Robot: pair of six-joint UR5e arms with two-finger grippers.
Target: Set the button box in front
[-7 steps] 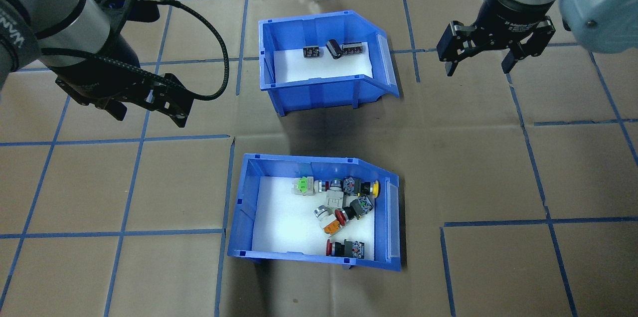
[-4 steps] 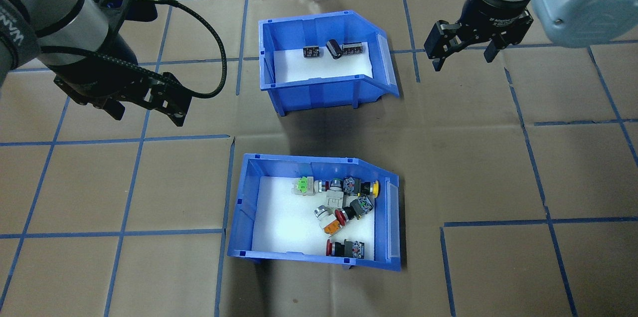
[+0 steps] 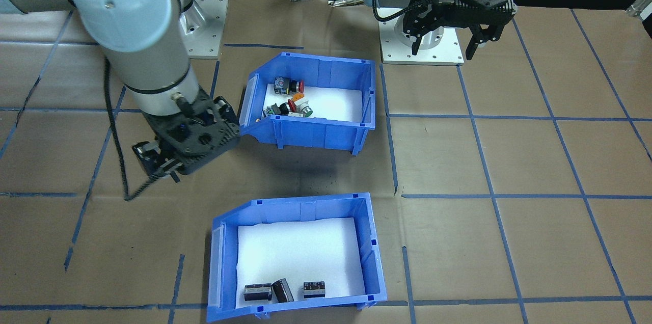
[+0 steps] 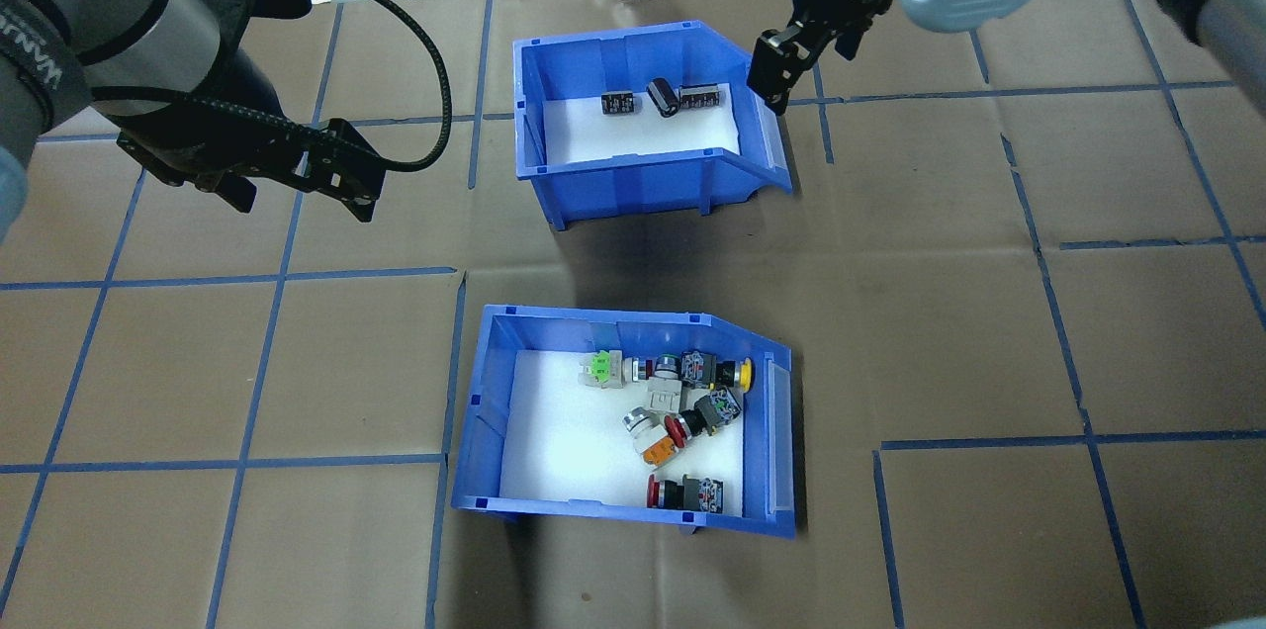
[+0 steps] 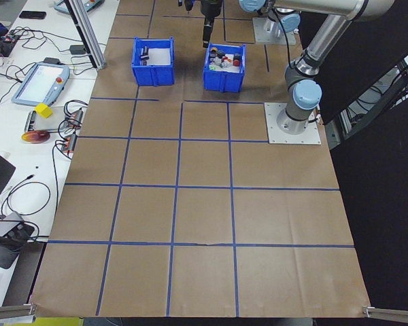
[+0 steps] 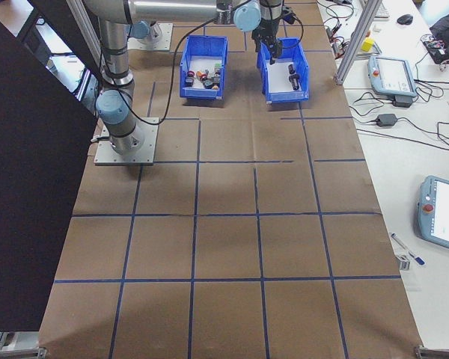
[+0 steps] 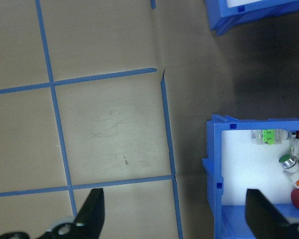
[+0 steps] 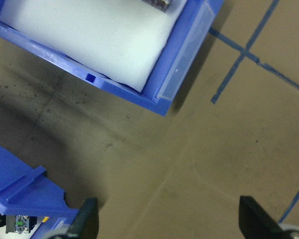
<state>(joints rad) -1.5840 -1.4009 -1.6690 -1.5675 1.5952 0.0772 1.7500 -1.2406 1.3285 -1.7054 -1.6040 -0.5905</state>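
Blue moulded plastic is what you are dealing with: the button box (image 4: 623, 421) is a stiff, thin-walled bin with a white foam liner (image 4: 564, 441) and a loose heap of push-button switches (image 4: 682, 411) inside. I judge it light but unevenly loaded, since the switches crowd toward its sloped open end (they will likely slide if you tilt it). Take hold on a straight side wall or the rim, and keep it level; the smooth plastic may slip in a shallow pinch.

Taking the other blue bin (image 4: 643, 110), the one with a few black blocks (image 4: 658, 99), as your landmark: the button box sits on the robot's side of it, apart, with bare brown paper between them.

Your right gripper (image 4: 781, 75) hangs just beside the landmark bin's sloped end, fingers spread and empty, as the right wrist view confirms. Your left gripper (image 4: 292, 194) is also spread wide and empty, well off to the button box's closed-wall side.

Only the overhead view shows all the switches; the front-facing view hides several behind the box's wall.
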